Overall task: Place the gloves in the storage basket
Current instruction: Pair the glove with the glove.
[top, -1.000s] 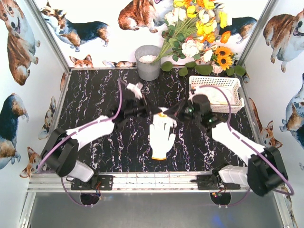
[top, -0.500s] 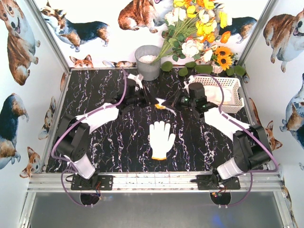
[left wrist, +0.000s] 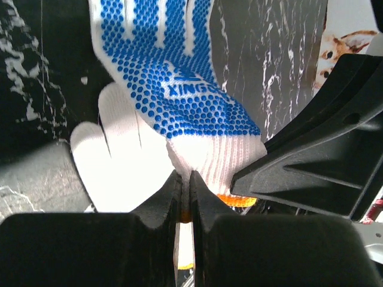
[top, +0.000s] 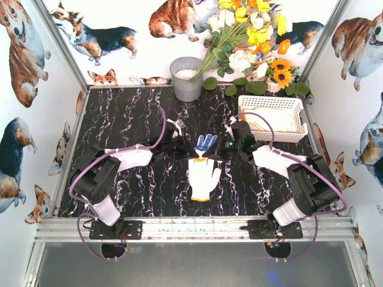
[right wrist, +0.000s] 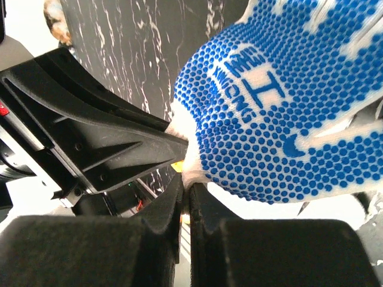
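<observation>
- Grippers meet lower and nearer the arm bases than half a second ago: then they pinched a white-and-orange scrap farther back on the table (top: pixel 119 119), just beyond the fingertips of the white glove (top: pixel 203 176). Now they meet just over its fingertips.
- The held piece now faces the top camera as a blue-dotted glove (top: pixel 206 142), palm up, fingers pointing away from the arm bases. The white glove lies where it lay half a second ago.
- The left gripper (left wrist: pixel 184 176) has its jaws pressed together on the ribbed cuff edge of the blue-dotted glove (left wrist: pixel 179 89).
- The right gripper (right wrist: pixel 185 185) is likewise clamped tight on the same cuff, from the opposite side.
- The storage basket (top: pixel 270 100) sits at the back right of the table, well apart from both gloves, with pale gloves (top: pixel 269 122) lying inside. How many there are is hard to make out.
- From above, the cuff shows between the left gripper (top: pixel 190 145) and right gripper (top: pixel 222 145), but the pinch itself cannot be seen there.
- The wrist views show what the top view hides: the closed jaws and printed lettering on the blue-dotted glove (right wrist: pixel 281 119).
- Under the glove in the left wrist view is a white knit shape with finger seams. It is the glove on the table.
- Neither wrist view shows the basket.
</observation>
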`<state>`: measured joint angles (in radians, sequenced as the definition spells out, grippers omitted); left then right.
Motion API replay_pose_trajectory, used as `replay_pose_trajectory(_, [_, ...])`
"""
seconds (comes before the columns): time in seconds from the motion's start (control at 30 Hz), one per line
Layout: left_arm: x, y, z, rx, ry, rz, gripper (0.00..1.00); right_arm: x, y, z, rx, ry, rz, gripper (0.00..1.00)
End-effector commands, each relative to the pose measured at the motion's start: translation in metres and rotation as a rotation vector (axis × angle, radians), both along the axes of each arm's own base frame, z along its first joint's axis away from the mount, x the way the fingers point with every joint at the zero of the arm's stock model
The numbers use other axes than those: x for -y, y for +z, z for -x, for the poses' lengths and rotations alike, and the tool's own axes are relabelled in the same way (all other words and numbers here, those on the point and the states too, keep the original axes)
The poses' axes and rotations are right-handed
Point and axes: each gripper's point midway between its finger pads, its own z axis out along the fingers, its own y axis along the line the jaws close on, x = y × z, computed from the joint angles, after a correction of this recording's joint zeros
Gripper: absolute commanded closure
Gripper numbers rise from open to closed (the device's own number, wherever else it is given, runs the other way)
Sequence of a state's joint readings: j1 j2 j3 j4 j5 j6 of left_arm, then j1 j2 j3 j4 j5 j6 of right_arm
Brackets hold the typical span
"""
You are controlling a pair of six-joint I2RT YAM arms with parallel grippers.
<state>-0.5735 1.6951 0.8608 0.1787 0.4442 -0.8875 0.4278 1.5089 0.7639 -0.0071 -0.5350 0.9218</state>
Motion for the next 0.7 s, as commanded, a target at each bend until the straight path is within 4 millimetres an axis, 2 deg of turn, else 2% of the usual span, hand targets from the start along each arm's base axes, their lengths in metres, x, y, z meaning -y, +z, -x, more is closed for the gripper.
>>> replay_pose_trajectory(0.0, [0.003, 0.016, 0.010, 0.029, 0.001, 0.034, 1.00, -0.011, 0.021, 0.013, 0.052, 0.045, -0.044, 1.00])
replay_pose_trajectory(0.3, [-0.011, 0.022, 0.029, 0.033, 0.029, -0.006, 1.00, -0.019, 0.015, 0.037, 0.038, 0.068, -0.018, 1.00])
replay_pose_trajectory(0.37, [-0.018, 0.011, 0.042, 0.006, 0.029, -0.028, 1.00, -0.018, 0.014, 0.039, 0.038, 0.068, -0.008, 1.00])
replay_pose_trajectory(0.67, [-0.019, 0.005, 0.076, -0.035, 0.012, -0.032, 1.00, -0.016, 0.017, 0.050, 0.042, 0.088, 0.033, 1.00])
